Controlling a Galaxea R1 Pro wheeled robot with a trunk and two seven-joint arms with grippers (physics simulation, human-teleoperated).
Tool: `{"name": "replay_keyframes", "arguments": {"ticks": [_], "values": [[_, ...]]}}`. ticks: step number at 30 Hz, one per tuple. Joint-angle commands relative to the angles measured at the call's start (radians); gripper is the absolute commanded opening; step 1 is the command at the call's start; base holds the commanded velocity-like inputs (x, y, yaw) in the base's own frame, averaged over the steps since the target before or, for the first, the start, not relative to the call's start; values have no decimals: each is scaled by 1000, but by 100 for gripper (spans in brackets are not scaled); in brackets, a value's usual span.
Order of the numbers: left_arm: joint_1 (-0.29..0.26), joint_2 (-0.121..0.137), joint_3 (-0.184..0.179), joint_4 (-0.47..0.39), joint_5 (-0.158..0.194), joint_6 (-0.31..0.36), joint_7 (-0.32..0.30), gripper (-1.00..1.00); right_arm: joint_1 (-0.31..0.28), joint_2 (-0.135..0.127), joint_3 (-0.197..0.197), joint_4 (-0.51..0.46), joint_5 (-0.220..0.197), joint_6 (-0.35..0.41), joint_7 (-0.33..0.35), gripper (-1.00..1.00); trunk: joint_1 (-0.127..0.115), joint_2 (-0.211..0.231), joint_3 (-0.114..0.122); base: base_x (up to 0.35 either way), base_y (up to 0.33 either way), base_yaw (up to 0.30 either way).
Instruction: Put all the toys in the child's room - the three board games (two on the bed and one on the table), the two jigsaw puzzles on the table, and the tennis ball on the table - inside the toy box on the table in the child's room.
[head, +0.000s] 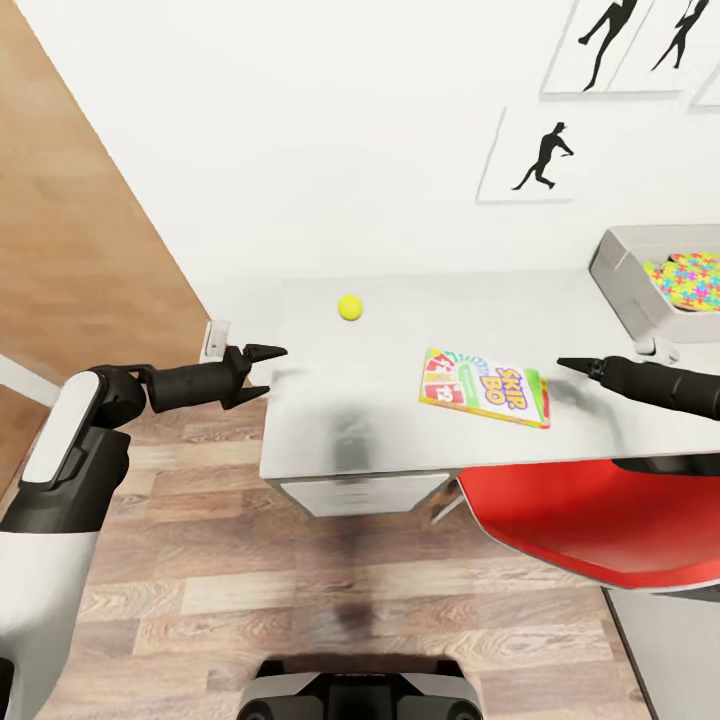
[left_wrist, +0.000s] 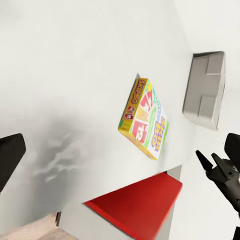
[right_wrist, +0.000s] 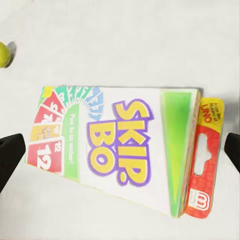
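The right gripper (head: 572, 364) hangs just beside the near-right edge of the Skip-Bo board game (head: 485, 387), its dark fingers spread wide and holding nothing; in the right wrist view one fingertip (right_wrist: 11, 155) shows at each side of the box (right_wrist: 120, 150), with the whole lid lying between and ahead of them. The box lies flat on the grey table (head: 330, 420), not yet touched. It looks to be a thin, stiff cardboard carton, probably light, with a glossy printed lid that could slide under the pads; since it lies flat, a pinch across the lid seems unlikely to hold, so the better hold would be across its two long edges, or on a corner tipped up off the surface. The red hang-tab end (right_wrist: 202, 165) looks flimsy and is a poor place to grip. The right arm reaches in low and nearly level from the robot's right, over the red chair (head: 600, 520), pointing along the tabletop toward the box. Beyond that arm stands the toy box (head: 625, 275), a jigsaw puzzle (head: 690, 278) already inside it. The left gripper (head: 262, 371) is also spread and empty, held level at the table's left edge, well apart from the game. The tennis ball (head: 349, 307) rests farther ahead of it on the table, nearer the wall.
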Motion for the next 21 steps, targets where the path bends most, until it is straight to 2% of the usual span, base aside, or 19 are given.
{"name": "replay_keyframes", "arguments": {"ticks": [1,9,21], "values": [[2,0,-1,-1,5,-1,10,100,1,0,-2,0,10,4,10,100,1,-2,-1,276,0,-30],[11,-1,0,-2,-18,-1,9,100,11,-1,-2,2,12,4,-1,100,1,-2,-1,229,0,-19],[23,-1,0,-7,-29,-1,9,100,65,-2,-3,4,11,4,-56,100,1,-2,-1,62,0,-4]]}}
